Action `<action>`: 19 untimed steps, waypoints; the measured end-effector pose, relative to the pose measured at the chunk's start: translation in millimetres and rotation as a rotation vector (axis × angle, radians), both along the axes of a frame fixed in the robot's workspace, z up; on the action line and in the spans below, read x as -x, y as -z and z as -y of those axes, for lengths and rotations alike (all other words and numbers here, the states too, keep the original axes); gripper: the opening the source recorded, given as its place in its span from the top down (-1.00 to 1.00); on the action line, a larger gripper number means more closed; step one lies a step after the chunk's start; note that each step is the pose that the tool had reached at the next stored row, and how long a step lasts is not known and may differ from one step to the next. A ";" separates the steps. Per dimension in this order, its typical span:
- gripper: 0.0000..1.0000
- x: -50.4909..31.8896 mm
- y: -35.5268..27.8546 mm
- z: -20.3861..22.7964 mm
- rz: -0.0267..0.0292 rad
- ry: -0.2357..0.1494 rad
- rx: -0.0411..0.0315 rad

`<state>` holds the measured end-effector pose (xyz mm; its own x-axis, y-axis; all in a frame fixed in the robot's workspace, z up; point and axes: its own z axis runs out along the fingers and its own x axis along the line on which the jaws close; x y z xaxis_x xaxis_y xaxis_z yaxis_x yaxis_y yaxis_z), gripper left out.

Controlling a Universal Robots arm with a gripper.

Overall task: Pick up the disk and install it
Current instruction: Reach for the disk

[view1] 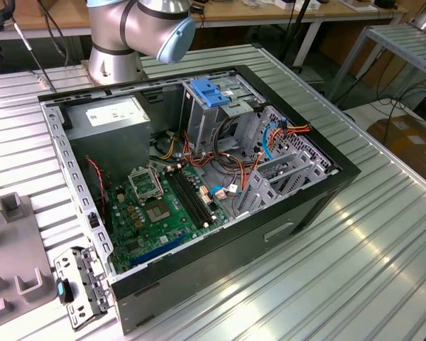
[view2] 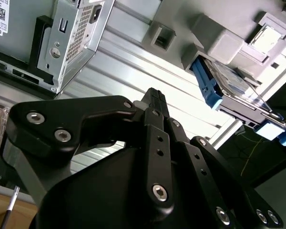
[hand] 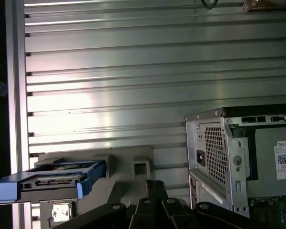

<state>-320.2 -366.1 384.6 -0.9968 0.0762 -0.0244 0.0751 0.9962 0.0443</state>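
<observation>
The disk (view2: 227,78) is a silver-grey drive with blue rails along its edges. It rests on edge in a grey holder (view2: 219,40) on the ribbed table. In the first wrist view the disk (hand: 51,182) lies in that same holder (hand: 128,164). My gripper (view2: 152,94) is black, and its fingers meet at the tip with nothing between them. It hangs over the table, apart from the disk, between the holder and the computer case. The gripper (hand: 155,184) points at the table beside the disk.
An open computer case (view1: 305,213) lies on the ribbed aluminium table (view1: 383,270), with a motherboard, cables, a grey power-supply box (view1: 113,114) and a blue drive-bay part (view1: 209,92) inside. A grey fixture (view1: 18,249) and a loose metal bracket (view1: 82,284) sit at the exterior view's left.
</observation>
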 end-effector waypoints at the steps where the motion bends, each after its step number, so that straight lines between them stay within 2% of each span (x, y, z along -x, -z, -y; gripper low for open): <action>1: 0.79 1.7 0.0 0.0 0.0000 0.000 0.0000; 10: 0.79 18.5 0.5 0.1 0.0000 0.000 0.0000; 17: 0.79 35.4 0.9 2.0 -0.0001 0.000 0.0000; 19: 0.79 39.0 1.0 2.3 0.0000 0.000 0.0034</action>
<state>-359.3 -368.4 383.6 -0.9968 0.0762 -0.0247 0.0751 0.9963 0.0410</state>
